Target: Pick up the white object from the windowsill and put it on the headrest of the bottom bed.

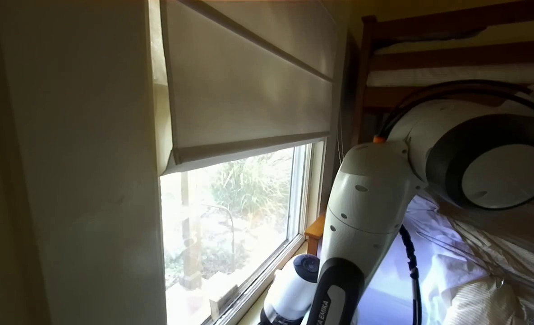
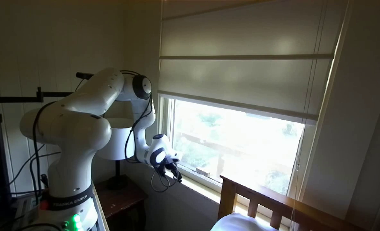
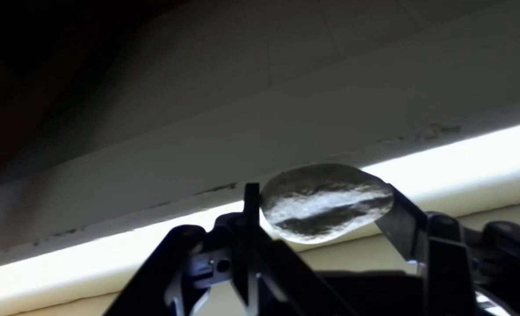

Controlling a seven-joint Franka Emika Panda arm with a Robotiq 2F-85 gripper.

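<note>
At four o'clock from the wrist view's centre, the white-grey, stone-like oval (image 3: 326, 204) sits pinched in the Robotiq gripper (image 3: 323, 199), one black fingertip (image 3: 252, 197) against its nine o'clock end, the other against its three o'clock end. Behind it the windowsill (image 3: 88, 253) crosses from eight o'clock to three; whether the two touch I cannot tell. I judge the grasp made and the lift the step in hand. Next should come rising clear, then a carry, in an exterior view, toward between three and four o'clock to the wooden headrest (image 2: 267, 198) of the bottom bed (image 1: 447, 262), and a gentle setting-down on its narrow top edge, lest something so rounded roll.
</note>
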